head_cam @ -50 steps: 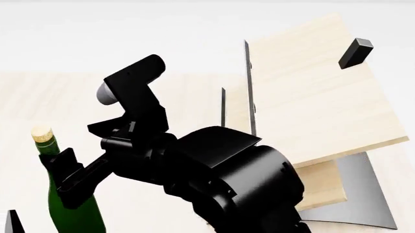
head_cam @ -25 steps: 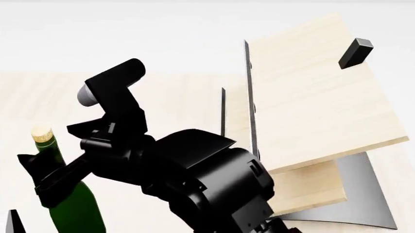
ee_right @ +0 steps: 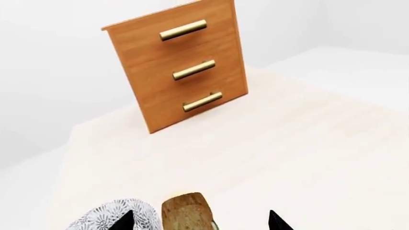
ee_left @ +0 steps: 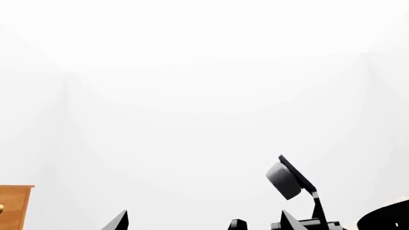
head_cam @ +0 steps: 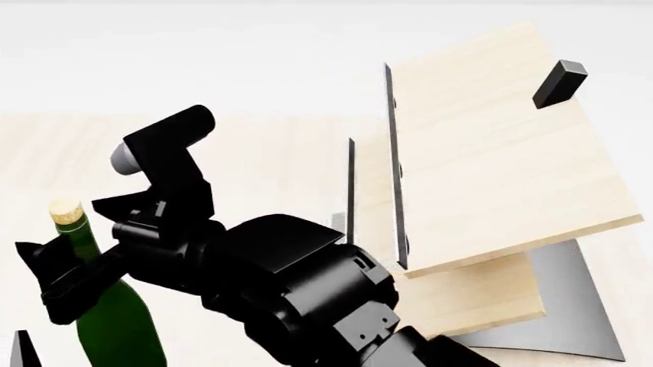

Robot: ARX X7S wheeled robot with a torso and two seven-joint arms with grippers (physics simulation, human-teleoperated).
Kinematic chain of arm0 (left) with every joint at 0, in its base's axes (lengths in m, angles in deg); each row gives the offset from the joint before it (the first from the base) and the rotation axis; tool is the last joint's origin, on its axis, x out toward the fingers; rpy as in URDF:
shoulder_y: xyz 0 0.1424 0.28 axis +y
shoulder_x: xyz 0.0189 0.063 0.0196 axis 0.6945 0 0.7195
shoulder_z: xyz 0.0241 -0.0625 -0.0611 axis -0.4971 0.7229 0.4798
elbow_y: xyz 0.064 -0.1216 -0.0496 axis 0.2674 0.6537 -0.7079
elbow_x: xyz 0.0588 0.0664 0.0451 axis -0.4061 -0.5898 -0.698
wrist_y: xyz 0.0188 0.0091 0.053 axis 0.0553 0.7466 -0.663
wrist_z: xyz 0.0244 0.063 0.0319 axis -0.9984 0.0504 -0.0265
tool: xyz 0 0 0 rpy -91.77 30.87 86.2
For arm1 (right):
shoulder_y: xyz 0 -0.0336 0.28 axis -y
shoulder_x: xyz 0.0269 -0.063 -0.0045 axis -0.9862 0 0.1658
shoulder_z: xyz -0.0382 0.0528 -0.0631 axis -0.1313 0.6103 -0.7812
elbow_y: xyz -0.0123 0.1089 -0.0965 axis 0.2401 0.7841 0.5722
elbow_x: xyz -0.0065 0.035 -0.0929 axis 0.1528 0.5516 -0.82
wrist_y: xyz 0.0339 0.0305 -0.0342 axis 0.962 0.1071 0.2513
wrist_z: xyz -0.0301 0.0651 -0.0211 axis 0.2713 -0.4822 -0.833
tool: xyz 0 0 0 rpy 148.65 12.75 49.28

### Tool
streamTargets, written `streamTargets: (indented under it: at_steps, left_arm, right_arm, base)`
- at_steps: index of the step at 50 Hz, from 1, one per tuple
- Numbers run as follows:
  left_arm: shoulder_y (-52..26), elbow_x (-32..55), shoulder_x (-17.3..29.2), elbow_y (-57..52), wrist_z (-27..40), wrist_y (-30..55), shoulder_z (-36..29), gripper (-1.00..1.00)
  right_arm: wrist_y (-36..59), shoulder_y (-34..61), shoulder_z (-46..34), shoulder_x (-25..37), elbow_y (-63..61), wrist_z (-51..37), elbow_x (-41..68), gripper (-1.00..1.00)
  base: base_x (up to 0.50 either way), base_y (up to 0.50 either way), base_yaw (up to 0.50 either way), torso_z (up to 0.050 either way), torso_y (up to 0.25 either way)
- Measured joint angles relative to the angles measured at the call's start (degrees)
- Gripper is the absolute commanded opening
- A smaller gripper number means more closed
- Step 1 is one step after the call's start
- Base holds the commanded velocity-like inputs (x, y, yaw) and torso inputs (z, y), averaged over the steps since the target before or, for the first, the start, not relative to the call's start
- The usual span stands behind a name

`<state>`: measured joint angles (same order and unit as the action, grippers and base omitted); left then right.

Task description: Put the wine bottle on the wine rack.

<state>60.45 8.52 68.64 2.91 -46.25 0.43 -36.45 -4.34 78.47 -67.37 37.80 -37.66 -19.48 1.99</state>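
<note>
Green glass: the wine bottle [head_cam: 110, 321] stood upright on the pale wood table [head_cam: 275, 153], at the head view's lower left, cork uppermost.
Right gripper: the right gripper [head_cam: 63, 281] sat at the bottle's neck with one finger on each side; whether it was clamped tight I cannot tell.
Left gripper: the left gripper [ee_left: 198, 225] showed only its fingertips, apart, with nothing between them.
Progress: bottle not yet lifted; carrying it to the rack was all still left.
Change: the right arm had swung further left toward the bottle than half a second earlier.
Rack: the wine rack [head_cam: 490, 176] stood well apart, on the far right, bare.
Cabinet: the drawer cabinet [ee_right: 176, 67] stood out of the head view, off to the left beyond the bottle.
</note>
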Motion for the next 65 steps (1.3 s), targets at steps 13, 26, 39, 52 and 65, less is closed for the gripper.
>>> streamTargets:
  at_steps: [13,26,39,52,65]
  left_arm:
    - [-0.09,-0.03,0.13,0.20,0.19,-0.11,-0.19,1.00]
    - [-0.23,-0.09,0.22,0.44,0.33,-0.15,-0.46,1.00]
    - [-0.37,-0.17,0.31,0.70,0.46,-0.21,-0.74,1.00]
    - [-0.55,-0.28,0.36,0.97,0.57,-0.20,-1.08,1.00]
    - [-0.66,-0.42,0.43,1.01,0.68,-0.07,-1.37,1.00]
  right_arm:
    - [-5.13,1.73,-6.13,0.30,2.58,-1.04,5.61,-1.00]
    - [-6.88,2.54,-8.68,2.15,0.62,-3.09,8.38,-1.00]
    - [-9.07,3.92,-5.97,6.64,-7.75,-9.85,11.27,-1.00]
    - [-9.41,5.93,-1.50,12.60,-17.14,-15.58,15.36,-1.00]
    - [-7.70,9.23,5.27,19.79,-26.74,-23.31,24.52,-1.00]
  base:
    - [0.00,0.00,0.00,0.000,0.000]
    - [0.00,0.00,0.00,0.000,0.000]
    - [0.00,0.00,0.00,0.000,0.000]
    - [0.00,0.00,0.00,0.000,0.000]
    - [0.00,0.00,0.00,0.000,0.001]
